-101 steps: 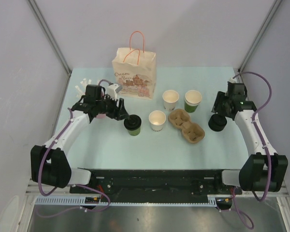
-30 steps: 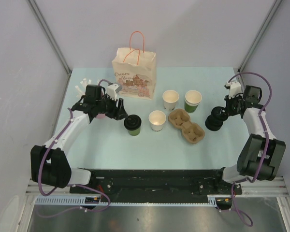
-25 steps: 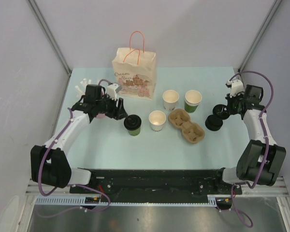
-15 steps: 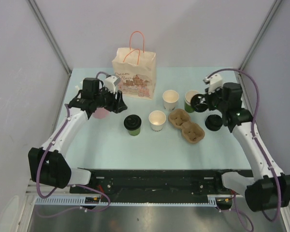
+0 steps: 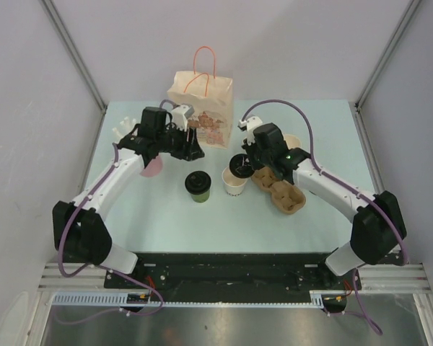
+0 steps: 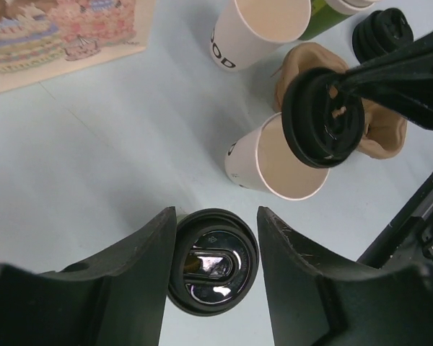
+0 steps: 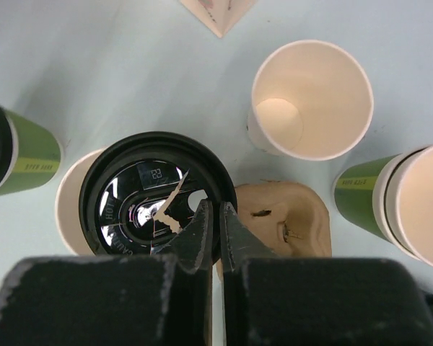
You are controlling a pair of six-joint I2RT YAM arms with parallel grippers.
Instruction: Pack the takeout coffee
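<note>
Since our right gripper, clenching a lid, has swung over the white cup — we cap next; left gripper, at its ten o'clock, hangs released.

Fingers pinch black lid above white cup.

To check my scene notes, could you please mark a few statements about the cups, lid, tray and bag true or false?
1. The right gripper pinches a black lid. True.
2. Both green cups are lidless. False: one green cup is lidded.
3. The tray holds two cups. False: its wells are empty.
4. The bag stands upright. True.
</note>
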